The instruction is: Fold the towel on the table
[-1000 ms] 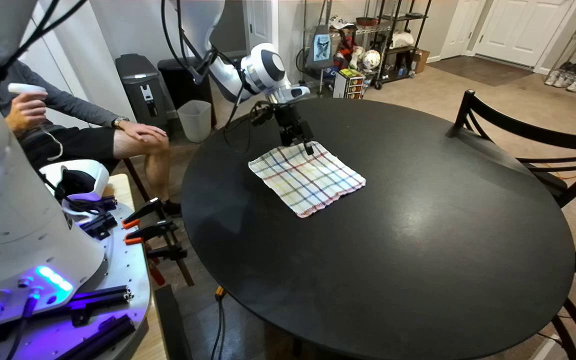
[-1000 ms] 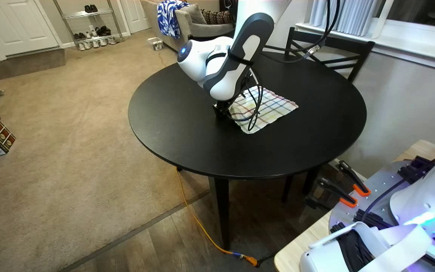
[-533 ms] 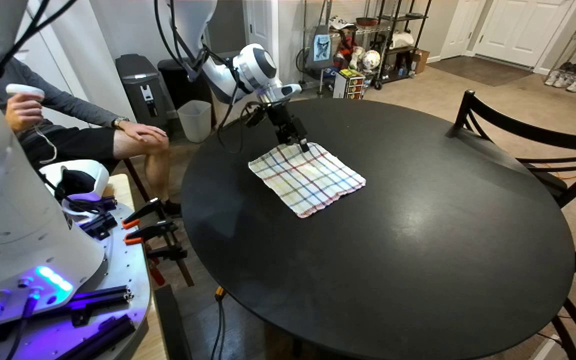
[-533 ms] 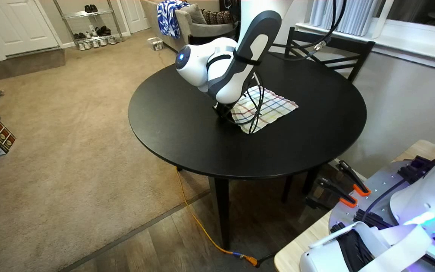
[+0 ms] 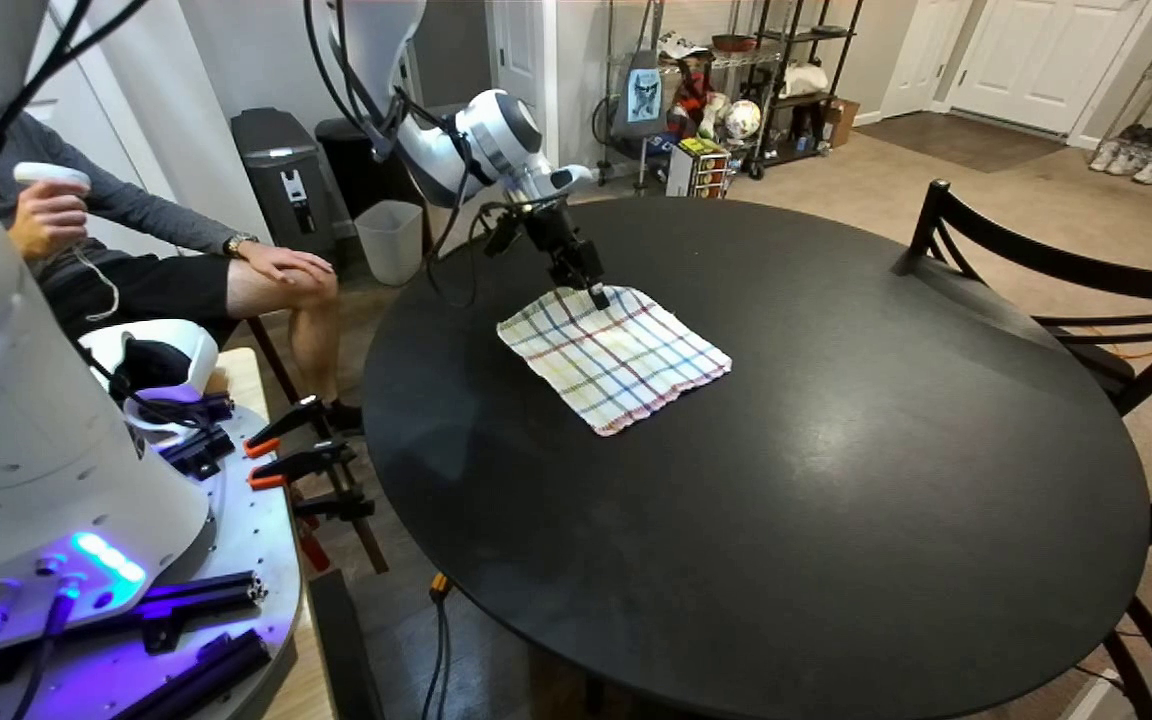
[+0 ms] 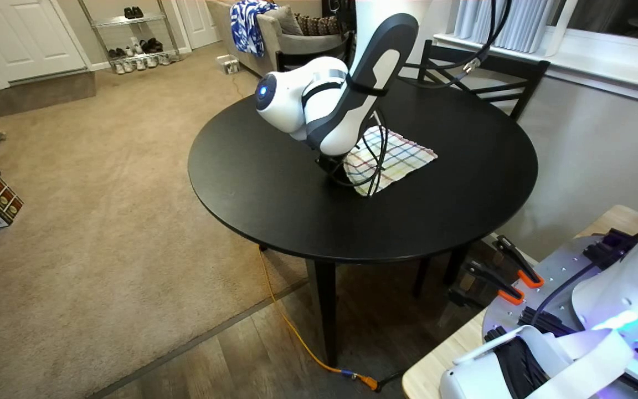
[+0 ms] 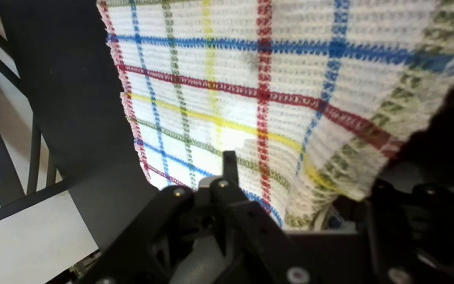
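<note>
In an exterior view, the towel [image 5: 618, 362] lies unfolded on the desk [image 5: 836, 530], mid-frame, the tool [image 5: 586, 287] at its upper edge. In an exterior view, the arm [image 6: 346, 102] hides most of the tool. In the wrist view, toward the lower right, the jaws are partly open and closing, a raised towel edge between them. Likely step: setting up the first grasp; next, pinch that edge and carry it across.
</note>
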Robot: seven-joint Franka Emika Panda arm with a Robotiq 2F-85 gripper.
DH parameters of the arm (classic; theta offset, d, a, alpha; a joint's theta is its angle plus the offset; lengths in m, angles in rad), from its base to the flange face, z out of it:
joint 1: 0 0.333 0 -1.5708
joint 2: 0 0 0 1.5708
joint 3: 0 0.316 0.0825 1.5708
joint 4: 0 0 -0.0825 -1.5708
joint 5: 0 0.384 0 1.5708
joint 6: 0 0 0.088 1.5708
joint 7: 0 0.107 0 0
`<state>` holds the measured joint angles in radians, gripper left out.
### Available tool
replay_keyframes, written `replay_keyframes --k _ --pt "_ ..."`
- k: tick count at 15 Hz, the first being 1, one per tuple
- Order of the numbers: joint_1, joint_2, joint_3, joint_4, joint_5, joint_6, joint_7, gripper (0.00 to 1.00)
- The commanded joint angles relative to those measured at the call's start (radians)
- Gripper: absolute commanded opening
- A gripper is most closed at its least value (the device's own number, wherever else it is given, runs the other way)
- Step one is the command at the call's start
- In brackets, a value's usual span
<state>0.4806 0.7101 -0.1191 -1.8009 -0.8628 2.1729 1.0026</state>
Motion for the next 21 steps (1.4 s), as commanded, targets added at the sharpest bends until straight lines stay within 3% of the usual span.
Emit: replay_keyframes --k 1,5,10,14,18,21 --pt "-0.029 -0.046 0.046 -0.05 -0.049 -0.026 0.046 0.26" --pt "-0.036 -0.05 0.066 -0.053 -0.053 -0.043 0.053 0.01" --pt "-0.042 -0.064 0.081 -0.063 -0.05 -0.051 0.065 0.01" --pt "-0.09 -0.11 0.112 -0.099 -0.028 -0.008 0.008 0.01" --pt "-0.199 -0.19 0.169 -0.154 0.037 0.089 -0.166 0.01" --pt "-0.285 -0.221 0.197 -0.166 0.153 0.163 -0.381 0.01"
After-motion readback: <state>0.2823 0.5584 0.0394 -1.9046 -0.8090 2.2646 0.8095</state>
